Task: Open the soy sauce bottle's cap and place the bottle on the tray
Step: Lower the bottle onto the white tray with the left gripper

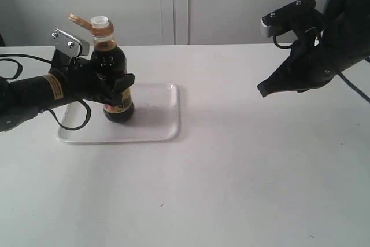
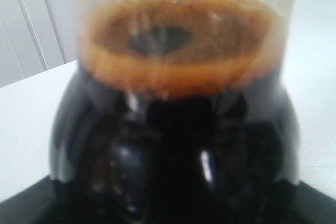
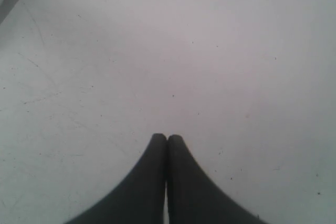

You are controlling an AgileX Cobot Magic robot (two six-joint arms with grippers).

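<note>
Exterior view: we see the left claw (image 1: 118, 88) clamped around the body of the soy sauce bottle (image 1: 111, 76), one finger wrapped across the front just above the label. The bottle stands upright with its base on the tray (image 1: 165, 125), at the tray's middle-left, right in the claw's grip. The cap (image 1: 92, 24) sits above the claw, its hinged lid flipped up and back toward the left arm, white spout exposed. The tray lies flat on the white desk (image 1: 231, 189), directly beneath the left claw. The right claw (image 1: 263, 89) hangs in the air well apart from the bottle and tray, tips pointing down-left toward the desk, fingers pressed together, nothing in it.

Left wrist view: we get the bottle (image 2: 173, 129) filling the frame, blurred, right up against the claw. Dark liquid below, a foamy orange-brown ring at the liquid's surface in the shoulder. Black claw edges show at the bottom corners, either side of the bottle. The desk (image 2: 26, 119) is pale behind it.

Right wrist view: the right claw (image 3: 167, 139) shows two black fingers touching tip to tip, clenched on nothing. Ahead of the tips we see only speckled desk (image 3: 210, 51).
</note>
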